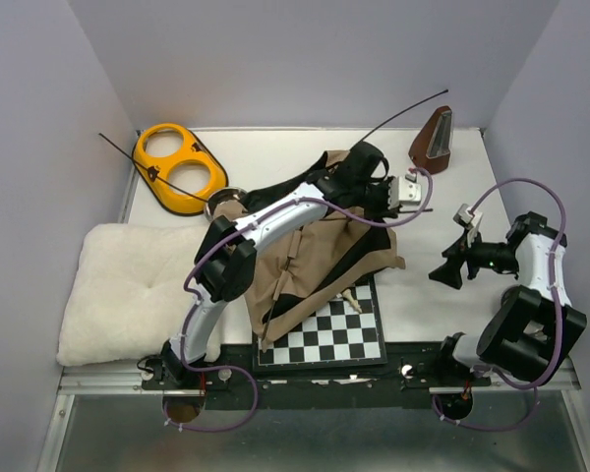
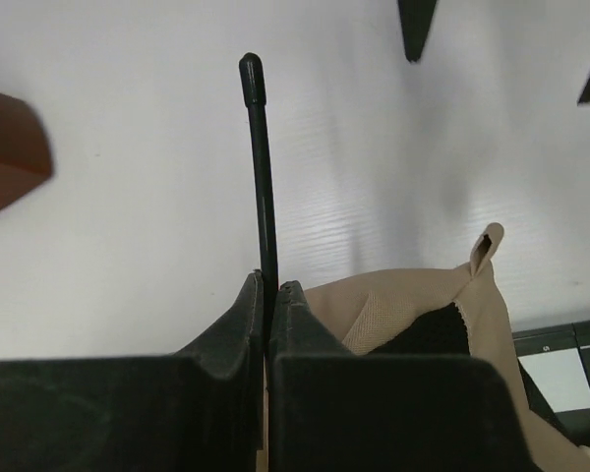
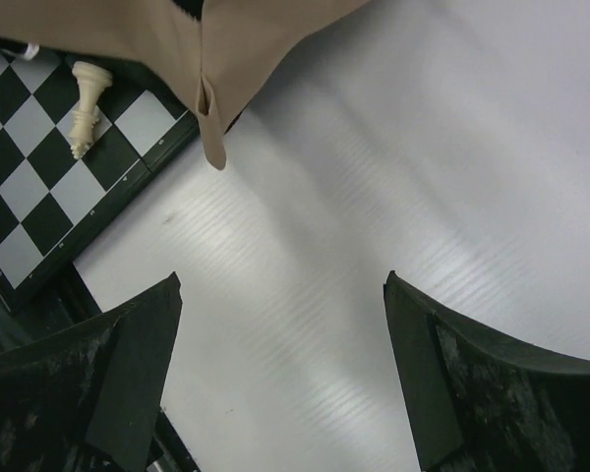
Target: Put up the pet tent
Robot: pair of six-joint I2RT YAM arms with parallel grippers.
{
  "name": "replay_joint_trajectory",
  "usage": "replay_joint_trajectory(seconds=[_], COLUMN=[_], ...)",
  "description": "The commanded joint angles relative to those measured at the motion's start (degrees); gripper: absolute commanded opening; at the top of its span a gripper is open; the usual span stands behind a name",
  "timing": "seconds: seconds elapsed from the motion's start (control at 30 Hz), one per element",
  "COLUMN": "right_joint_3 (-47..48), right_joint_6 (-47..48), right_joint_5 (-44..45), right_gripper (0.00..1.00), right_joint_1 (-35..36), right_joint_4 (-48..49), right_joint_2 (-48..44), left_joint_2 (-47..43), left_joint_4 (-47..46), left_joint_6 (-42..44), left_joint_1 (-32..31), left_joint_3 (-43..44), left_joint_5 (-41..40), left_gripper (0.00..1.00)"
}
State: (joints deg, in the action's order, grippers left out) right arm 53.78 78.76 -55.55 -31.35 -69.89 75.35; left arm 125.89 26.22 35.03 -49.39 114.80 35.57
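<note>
Pet tent (image 1: 310, 261) lying crumpled mid-counter (image 1: 423, 305), partly covering chessboard (image 1: 339, 339), left fingers (image 2: 238, 320) pinching together on black pole (image 2: 261, 167) beside tan fabric, right fingers (image 3: 128, 344) hanging wide apart over bare counter near tent corner

White cushion (image 1: 128, 290), left; yellow two-ring holder (image 1: 180, 167) behind it; chessboard (image 1: 339, 334) bearing pale chess piece (image 3: 87, 93); brown wedge (image 1: 433, 140), rear right.

The pet tent (image 1: 324, 258) lies partly on the chessboard (image 1: 349, 336), cushion (image 1: 128, 290) left, metronome (image 1: 433, 138) behind.
</note>
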Motion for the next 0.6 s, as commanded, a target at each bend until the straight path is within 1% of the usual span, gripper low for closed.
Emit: replay_joint_trajectory(seconds=[0.0, 0.1, 0.17, 0.23, 0.3, 0.33, 0.37, 0.43, 0.57], right_joint_3=[-3.4, -3.4, -2.4, -1.3, -1.0, -1.7, -2.6, -4.5, -6.3], right_joint_6=[-0.9, -3.9, -3.6, -0.1, 5.4, 6.7, 6.1, 2.2, -9.4], right_joint_5=[-5.0, -6.8, -8.7, -11.0, -13.5, -14.8, -15.6, -17.0, -17.6], right_gripper=[0.91, 0.91, 0.90, 0.89, 0.88, 0.87, 0.86, 0.84, 0.81], right_joint_1=[3.7, 7.1, 8.3, 8.9, 9.1, 9.6, 10.1, 11.8, 16.6], right_joint_4=[9.7, 13.4, 13.1, 9.9, 5.1, 4.3, 5.1, 9.9, 21.7], right_joint_2=[-0.9, 0.6, 2.0, 3.6, 3.7, 3.1, 2.4, 0.8, -0.6], left_joint_2=[-4.8, -5.2, -4.9, -4.2, -4.1, -3.8, -3.8, -3.9, -4.1], left_joint_4=[-6.3, -8.9, -9.2, -8.5, -8.8, -9.0, -9.3, -9.5, -9.3], left_joint_6=[-9.0, -11.0, -11.9, -12.1, -13.2, -13.8, -14.4, -14.4, -14.7], left_joint_1=[3.9, 5.1, 5.4, 5.4, 5.6, 5.8, 5.9, 5.9, 6.1], left_joint_3=[1.0, 0.3, 1.0, 2.3, 2.7, 2.8, 2.8, 2.6, 2.4], left_joint_5=[-2.4, -2.5, -3.1, -3.3, -3.5, -3.5, -3.5, -3.5, -3.5], left_gripper=[0.00, 0.00, 0.00, 0.00, 0.00, 0.00, 0.00, 0.00, 0.00])
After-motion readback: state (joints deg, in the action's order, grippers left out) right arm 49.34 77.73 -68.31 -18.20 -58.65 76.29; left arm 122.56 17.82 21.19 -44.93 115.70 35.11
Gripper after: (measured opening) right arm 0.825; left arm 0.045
